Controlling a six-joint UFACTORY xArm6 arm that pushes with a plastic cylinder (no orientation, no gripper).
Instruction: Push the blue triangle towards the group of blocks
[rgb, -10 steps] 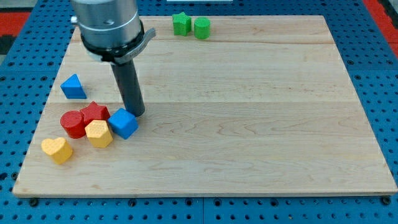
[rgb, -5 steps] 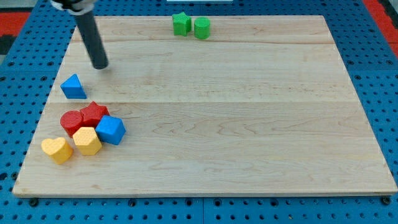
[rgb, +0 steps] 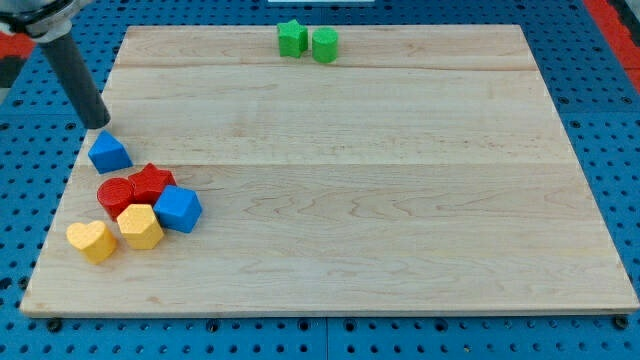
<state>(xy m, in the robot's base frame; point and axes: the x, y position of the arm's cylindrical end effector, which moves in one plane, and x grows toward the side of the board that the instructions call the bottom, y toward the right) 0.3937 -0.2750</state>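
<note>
The wooden board (rgb: 400, 200) is bare across its whole middle and the view's right; the only blocks away from the left side are two green ones (rgb: 292, 38) (rgb: 325, 45) close to each other at the top edge. Everything else crowds the view's left, close to the board's left edge.

My rod comes in from the view's top left, its upper part cut off by the frame. My tip (rgb: 100, 124) sits right at the board's left edge, just above the blue triangle (rgb: 109, 152) and very near it; I cannot tell whether they touch. I have no claw on this arm, only the rod, so there is no open or closed state to report.

The blue triangle reads as a small wedge, its outline hard to make out from this angle. It lies near the left edge, just above the group and a little apart from it. The group packs a red cylinder (rgb: 115, 195), red star (rgb: 152, 182), blue cube (rgb: 179, 208) and yellow hexagon (rgb: 139, 226), with a yellow heart (rgb: 91, 241) at lower left.
</note>
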